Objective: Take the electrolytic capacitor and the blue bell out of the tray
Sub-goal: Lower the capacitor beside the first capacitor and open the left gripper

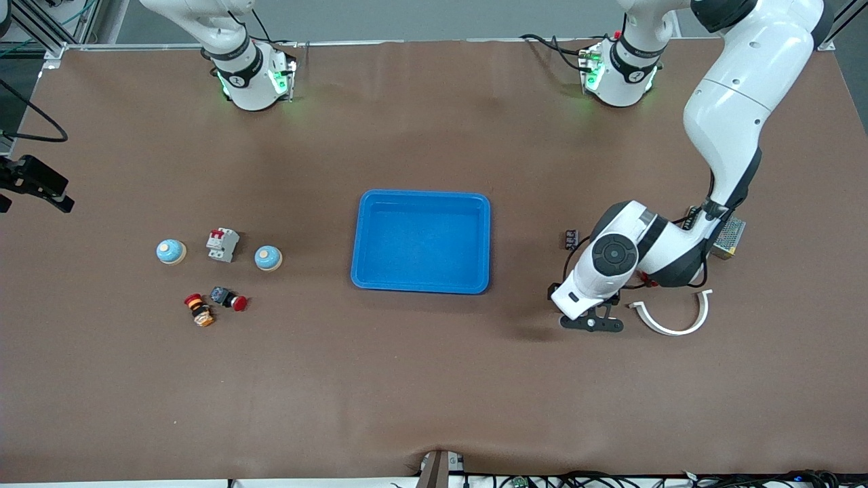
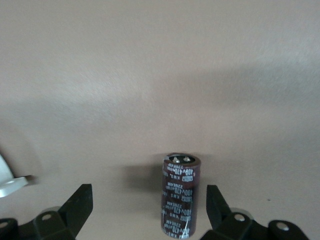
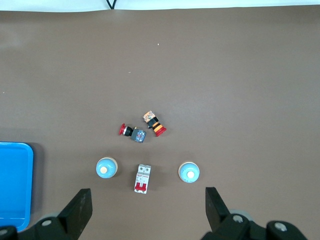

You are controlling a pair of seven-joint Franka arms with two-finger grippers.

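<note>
A dark brown capacitor [image 2: 180, 197] with white print rests on the brown table between the fingers of my left gripper [image 2: 149, 198]. The jaws are open, and neither finger touches it. In the front view the left gripper [image 1: 591, 322] sits low over the table toward the left arm's end, hiding the capacitor. Two blue dome bells [image 1: 171, 251] [image 1: 268, 257] stand toward the right arm's end. My right gripper [image 3: 148, 200] is open and empty, high above the bells [image 3: 106, 168] [image 3: 189, 172]; it is partly visible at the left edge of the front view.
An empty blue tray [image 1: 420, 200] lies mid-table. A white circuit breaker [image 1: 222, 244] stands between the bells, with two red push buttons [image 1: 229, 299] [image 1: 199, 310] nearer the camera. By the left gripper lie a white curved piece [image 1: 678, 320], a metal box [image 1: 729, 237] and a small black part [image 1: 571, 238].
</note>
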